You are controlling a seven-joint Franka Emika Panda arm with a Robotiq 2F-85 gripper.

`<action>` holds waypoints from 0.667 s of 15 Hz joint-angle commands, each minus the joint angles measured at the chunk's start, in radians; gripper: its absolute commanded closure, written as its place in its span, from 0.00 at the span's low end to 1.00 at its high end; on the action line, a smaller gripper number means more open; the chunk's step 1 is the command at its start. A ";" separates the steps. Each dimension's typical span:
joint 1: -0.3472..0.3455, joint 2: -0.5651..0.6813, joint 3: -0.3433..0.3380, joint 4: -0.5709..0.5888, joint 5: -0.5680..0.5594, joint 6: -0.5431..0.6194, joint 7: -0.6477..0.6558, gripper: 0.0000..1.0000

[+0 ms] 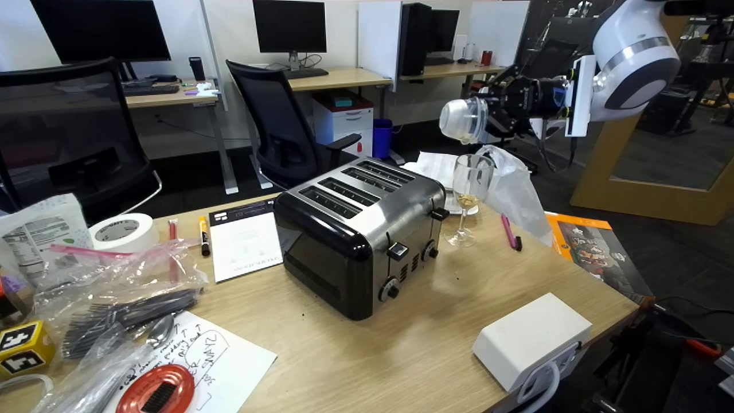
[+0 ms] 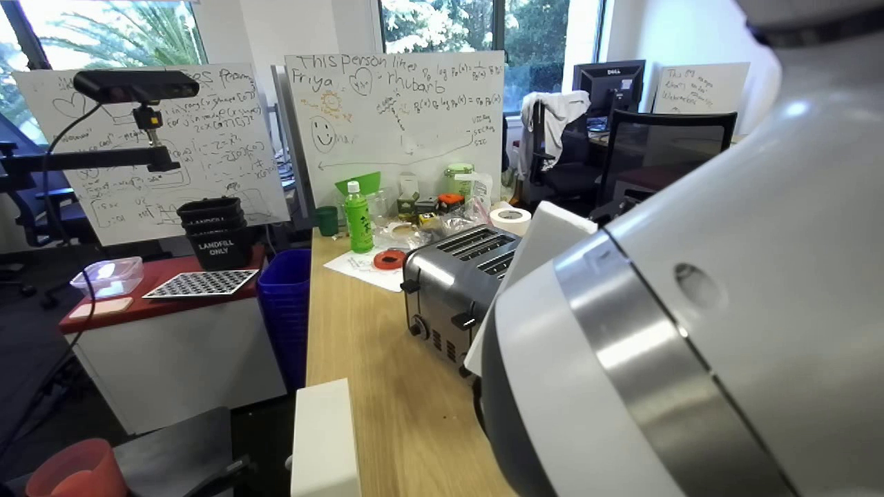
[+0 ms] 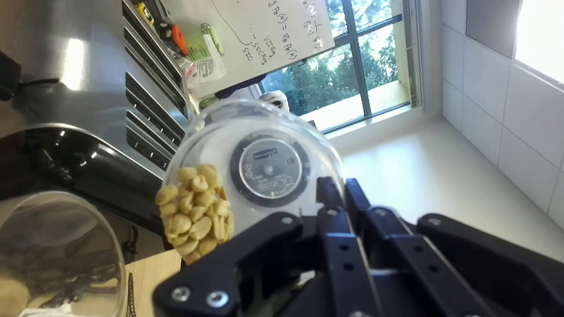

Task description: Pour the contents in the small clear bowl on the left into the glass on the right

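Where it meets the rim of the small clear bowl (image 3: 269, 171), the end effector (image 3: 343, 192) is clenched: one, black, bowl in its grasp. Bowl: round, transparent, aloft, tipped onto its side, mouth toward the arm, base facing away. Contents (image 3: 198, 211): a heap of tan-yellow nuts, lying in the bowl against its lower wall. Glass (image 1: 472, 178): one, clear, stemmed, upright on the desk (image 1: 436, 321), lower than the bowl and apart from it; a small amount of tan-yellow bits (image 1: 467, 201) in its bottom. Plastic bag (image 1: 519, 189): one, translucent, near the glass. Pen (image 1: 509, 230): one, magenta with black end, near the glass. Toaster (image 1: 367, 241): one, black and silver, four slots, near the glass. Notepad (image 1: 248, 244): one, just beside the toaster. Marker (image 1: 204, 236): one, yellow and black, just beside the notepad. Tape roll (image 1: 140, 238): one, white, well apart from the glass. Whiteboard (image 3: 291, 26): one, handwritten, well beyond the toaster. Window (image 3: 326, 83): past the whiteboard, foliage showing through the panes.
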 commanded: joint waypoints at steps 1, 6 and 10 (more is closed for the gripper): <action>0.000 0.015 0.006 0.007 0.015 -0.002 0.027 0.98; -0.003 0.026 0.008 0.007 0.018 -0.011 0.063 0.98; -0.003 0.045 0.014 0.010 0.026 -0.018 0.090 0.98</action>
